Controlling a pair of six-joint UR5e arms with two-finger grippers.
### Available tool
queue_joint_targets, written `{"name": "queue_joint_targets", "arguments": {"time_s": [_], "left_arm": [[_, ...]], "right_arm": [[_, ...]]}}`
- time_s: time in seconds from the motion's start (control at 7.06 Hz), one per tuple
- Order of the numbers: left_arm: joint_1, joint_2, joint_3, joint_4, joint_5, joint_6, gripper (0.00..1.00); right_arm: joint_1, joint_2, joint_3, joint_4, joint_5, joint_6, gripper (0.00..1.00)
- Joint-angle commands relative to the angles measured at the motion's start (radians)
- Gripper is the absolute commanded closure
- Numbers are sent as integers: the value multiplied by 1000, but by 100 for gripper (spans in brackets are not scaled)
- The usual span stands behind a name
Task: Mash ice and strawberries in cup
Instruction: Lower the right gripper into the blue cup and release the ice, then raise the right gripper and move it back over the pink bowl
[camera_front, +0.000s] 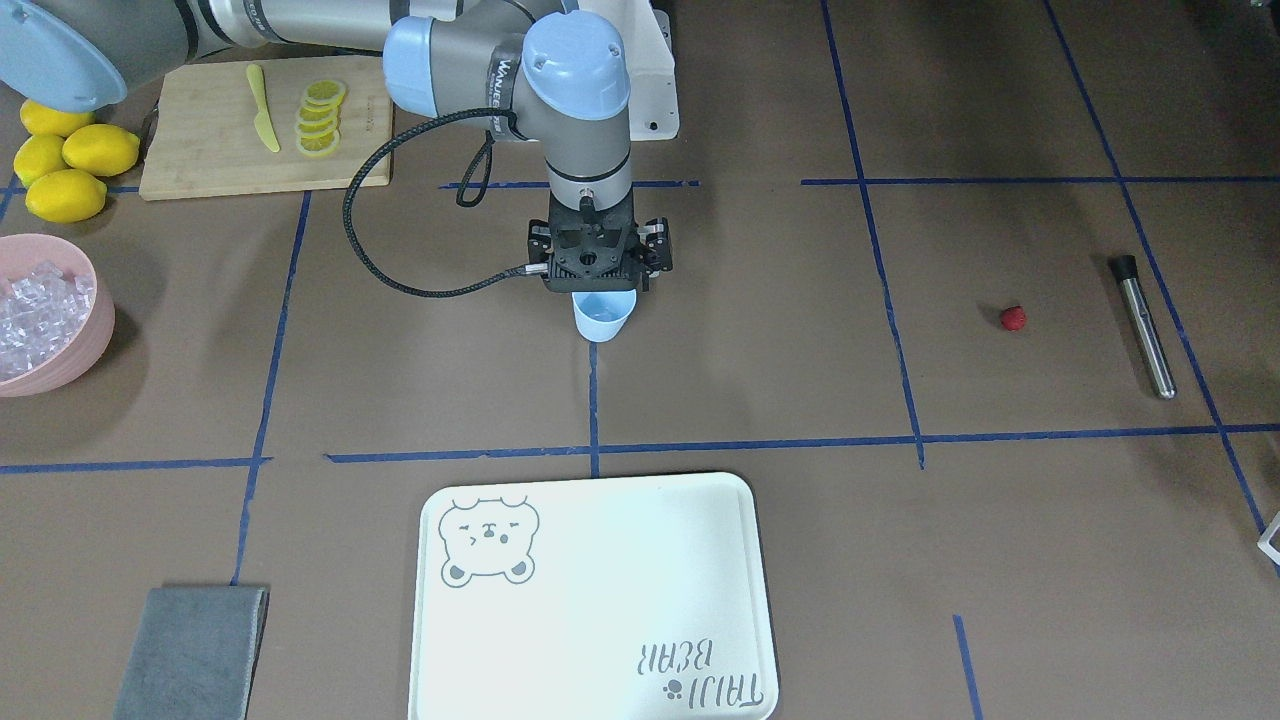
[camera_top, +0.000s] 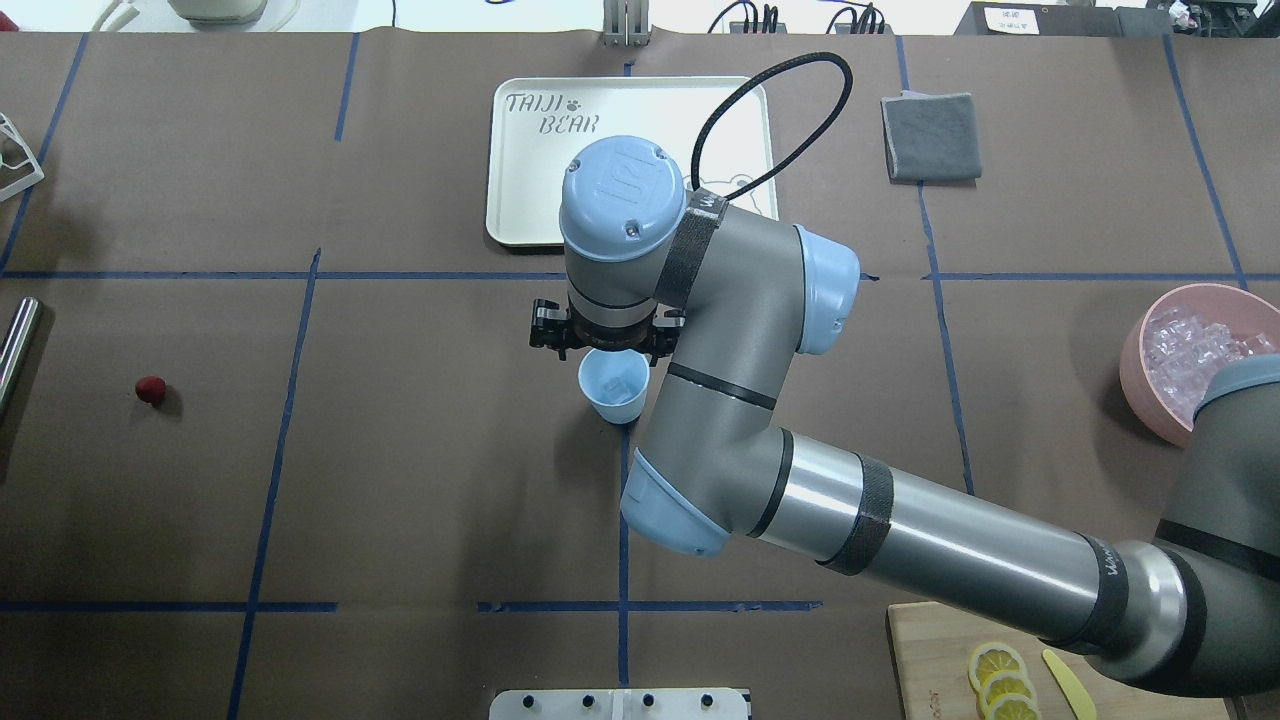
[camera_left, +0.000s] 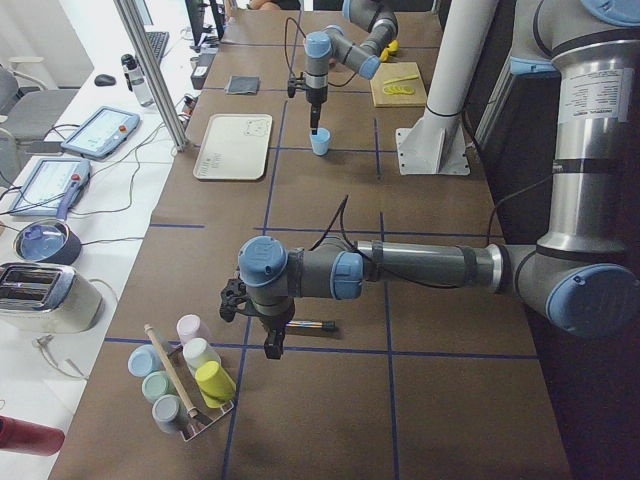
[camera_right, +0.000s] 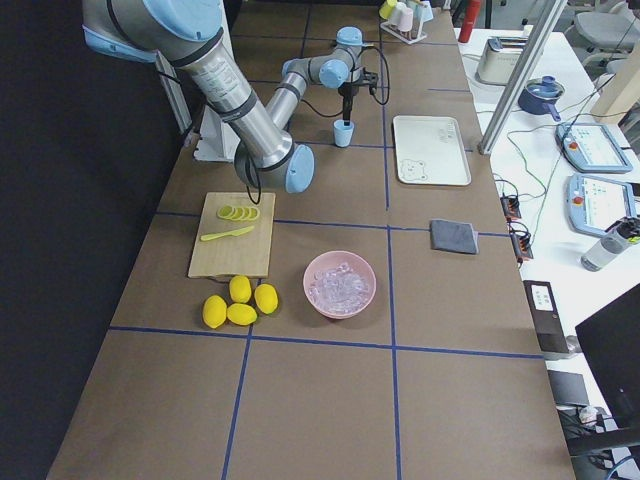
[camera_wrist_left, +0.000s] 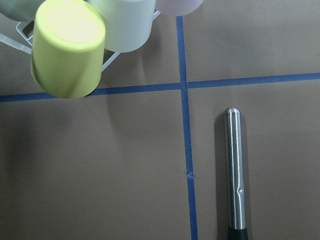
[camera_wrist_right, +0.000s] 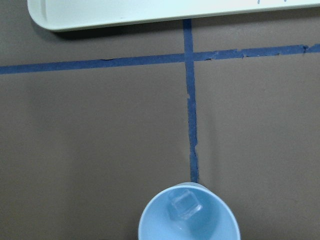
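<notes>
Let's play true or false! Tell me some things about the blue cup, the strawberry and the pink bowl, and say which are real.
1. The cup has an ice cube in it. True.
2. The strawberry is inside the cup. False: it lies on the table, near the metal stick.
3. The pink bowl holds lemons. False: it holds ice; the lemons lie beside the cutting board.
4. The right hand is above the cup. True.

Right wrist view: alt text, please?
A pale blue cup at the bottom edge holds one clear ice cube. Beyond it blue tape lines cross on the brown table, with a white tray along the top.
</notes>
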Motion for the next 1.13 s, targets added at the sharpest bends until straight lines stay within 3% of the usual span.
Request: {"name": "queue_joint_targets", "arguments": {"time_s": [0.0,0.28,0.57,0.85,0.99], "left_arm": [[0,-1,0,0,0,0,0],[0,-1,0,0,0,0,0],[0,-6,0,0,2,-2,0],[0,-7,-2,0,0,-2,0],[0,-7,-3,-2,0,-2,0]], "right_arm": [[2,3,1,-1,0,4,1],[20,4,26,-17,2,4,1],[79,-34,147,-133,14,-21,1],[161,-281,427,-142,28,-141,1],[234,-393,530,-142,99,-257,1]]}}
